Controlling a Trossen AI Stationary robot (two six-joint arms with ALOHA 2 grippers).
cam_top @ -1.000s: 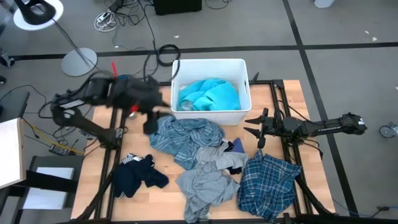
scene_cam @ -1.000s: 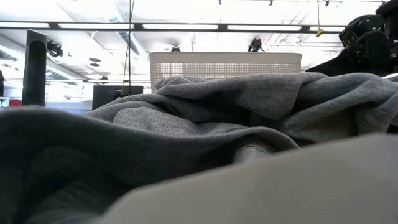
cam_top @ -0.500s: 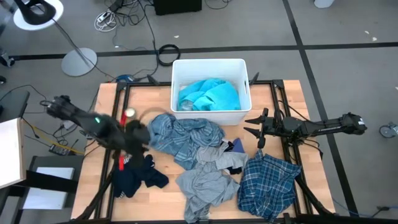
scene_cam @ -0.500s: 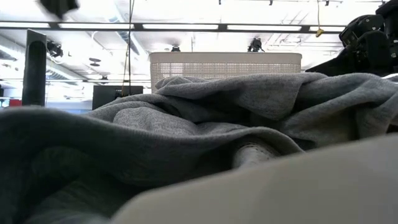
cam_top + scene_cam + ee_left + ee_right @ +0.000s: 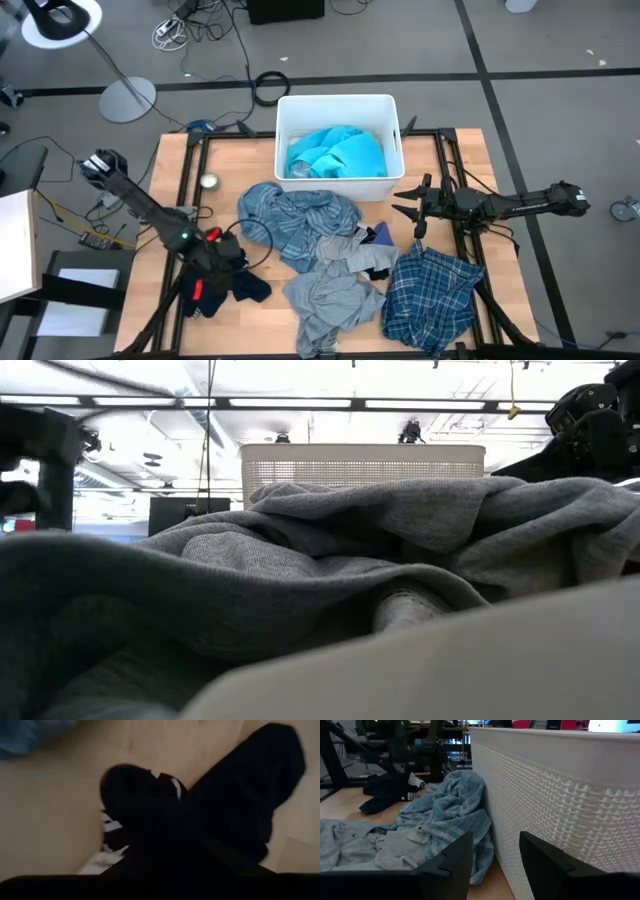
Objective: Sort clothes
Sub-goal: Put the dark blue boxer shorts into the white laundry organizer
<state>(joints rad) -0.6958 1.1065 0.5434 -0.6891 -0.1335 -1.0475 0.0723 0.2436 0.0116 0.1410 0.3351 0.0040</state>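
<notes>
The left gripper (image 5: 212, 268) hangs low, fingers apparently hidden; the right gripper (image 5: 408, 208) waits, fingers parted.

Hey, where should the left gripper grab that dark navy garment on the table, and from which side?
Probably from straight above. The navy garment lies crumpled on the table, clear of the grey garment, and the left gripper is already over it. Pinch the raised bunched fold near its middle, where the cloth humps up; the flat edges offer little to grip.
</notes>
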